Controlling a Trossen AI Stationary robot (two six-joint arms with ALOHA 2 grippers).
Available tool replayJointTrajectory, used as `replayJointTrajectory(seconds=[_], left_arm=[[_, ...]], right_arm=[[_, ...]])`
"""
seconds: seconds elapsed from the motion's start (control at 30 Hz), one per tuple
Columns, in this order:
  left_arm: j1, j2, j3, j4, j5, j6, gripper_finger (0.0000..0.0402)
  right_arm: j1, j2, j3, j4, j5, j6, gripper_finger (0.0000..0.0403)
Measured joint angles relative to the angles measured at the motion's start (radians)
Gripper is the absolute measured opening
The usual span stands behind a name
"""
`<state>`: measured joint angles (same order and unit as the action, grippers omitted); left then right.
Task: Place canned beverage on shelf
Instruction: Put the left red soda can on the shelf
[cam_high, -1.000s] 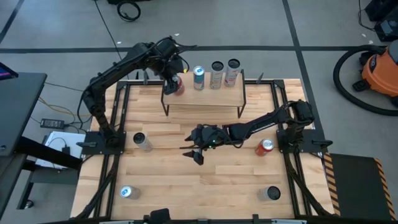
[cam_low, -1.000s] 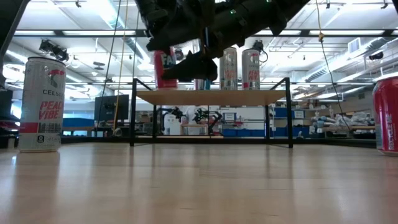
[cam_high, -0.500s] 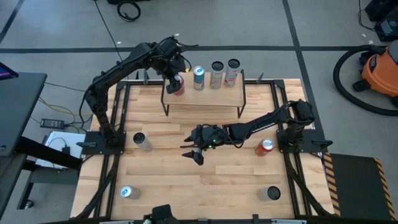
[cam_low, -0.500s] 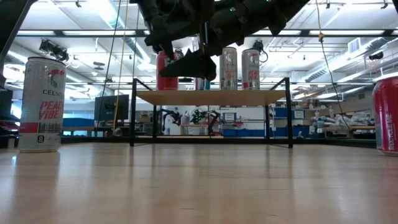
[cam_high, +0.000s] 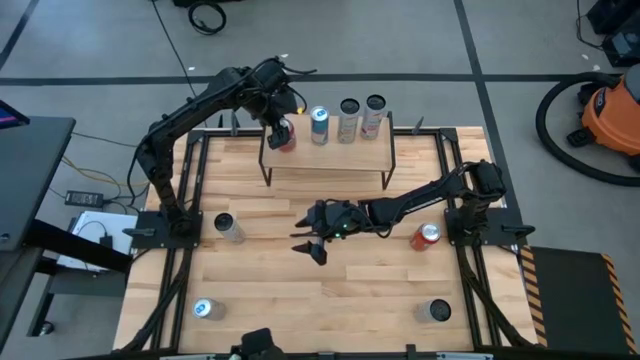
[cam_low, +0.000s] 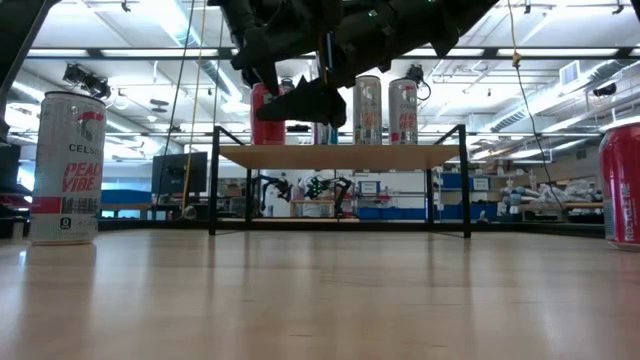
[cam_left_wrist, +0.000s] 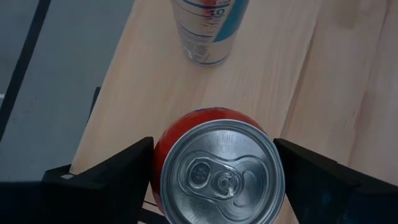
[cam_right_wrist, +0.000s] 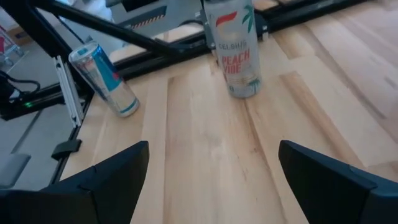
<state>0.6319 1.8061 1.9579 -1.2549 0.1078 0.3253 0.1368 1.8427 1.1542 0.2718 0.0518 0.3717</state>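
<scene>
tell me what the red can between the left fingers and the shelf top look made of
Red can: likely aluminium, with a bare silvery lid, pull tab and glossy red painted wall. Shelf top: light wood by its look, pale matte board with faint grain; the legs look like thin black metal.

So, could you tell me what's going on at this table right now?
The robot is stocking cans on the shelf. The left gripper sits open around a red can standing at the shelf's left end, beside three cans already there. The right gripper hangs open over the middle of the table, holding nothing. More cans wait on the table.
</scene>
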Motion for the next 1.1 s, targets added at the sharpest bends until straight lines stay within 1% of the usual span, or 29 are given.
replayJointTrajectory(seconds=[0.2,1.1], left_arm=[[0.0,0.0,0.0,-0.001,0.001,-0.001,0.0317],[0.0,0.0,-0.002,0.008,0.003,0.0,0.0317]], right_arm=[[-0.021,-0.001,0.0,0.081,-0.001,-0.035,0.0368],[-0.029,-0.001,0.0,0.101,-0.001,-0.034,0.0368]])
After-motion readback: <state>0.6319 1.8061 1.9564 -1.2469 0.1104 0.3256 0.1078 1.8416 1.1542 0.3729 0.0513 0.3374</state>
